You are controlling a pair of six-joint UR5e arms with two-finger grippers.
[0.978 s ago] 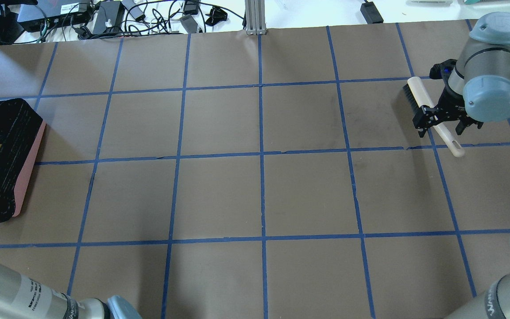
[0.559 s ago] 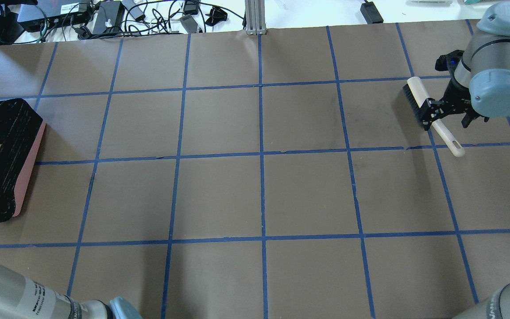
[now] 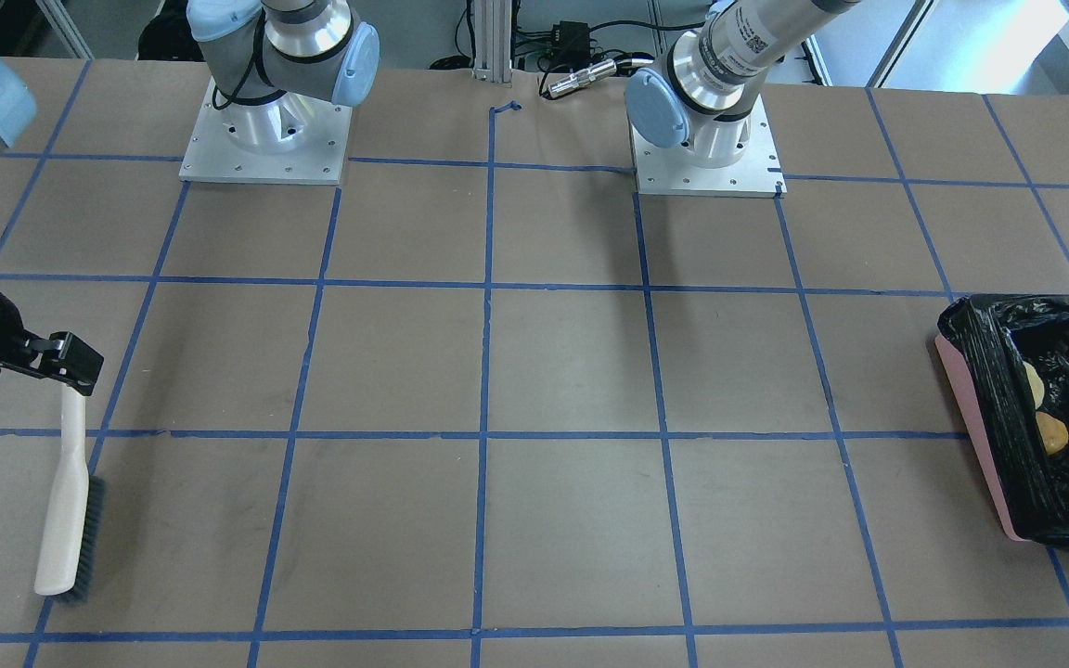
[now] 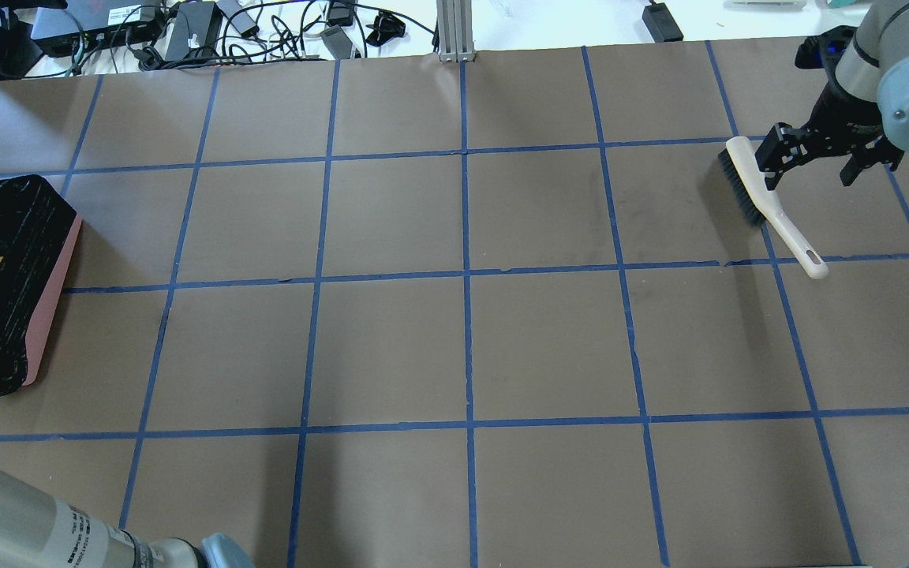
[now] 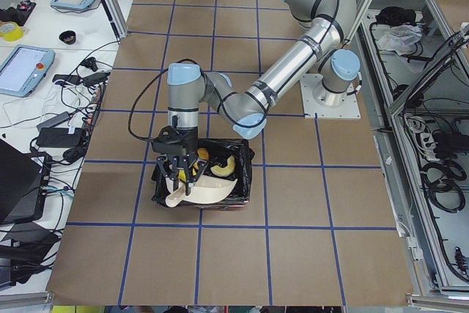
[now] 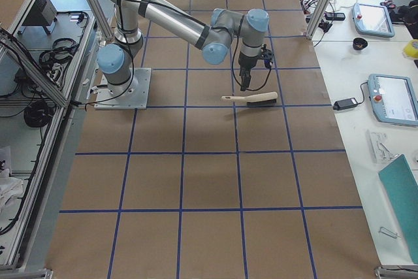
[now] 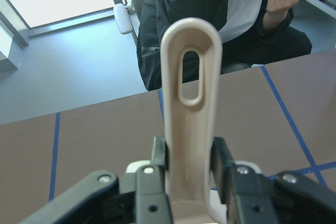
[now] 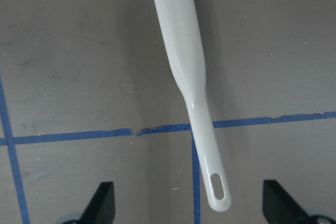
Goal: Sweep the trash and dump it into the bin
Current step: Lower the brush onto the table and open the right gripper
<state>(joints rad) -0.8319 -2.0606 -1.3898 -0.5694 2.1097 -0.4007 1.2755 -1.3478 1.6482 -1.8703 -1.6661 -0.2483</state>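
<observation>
right end effector [image 4: 809, 170] has risen almost straight up since a second ago. its fingers are spread wide and empty, and it's no longer straddling the brush [image 4: 775, 210], which lies flat in the same spot on the desk [image 4: 462, 347]. left end effector [image 7: 190, 167] is clamped on the beige dustpan [image 5: 211, 190] handle, with the pan over the bin [image 3: 972, 436]. the trash [image 3: 1050, 431] sits inside the bin's black liner. the sticker [image 4: 72, 525] on the left arm is too small to read. a person [image 7: 173, 3] in a dark jacket sits past the desk edge.
</observation>
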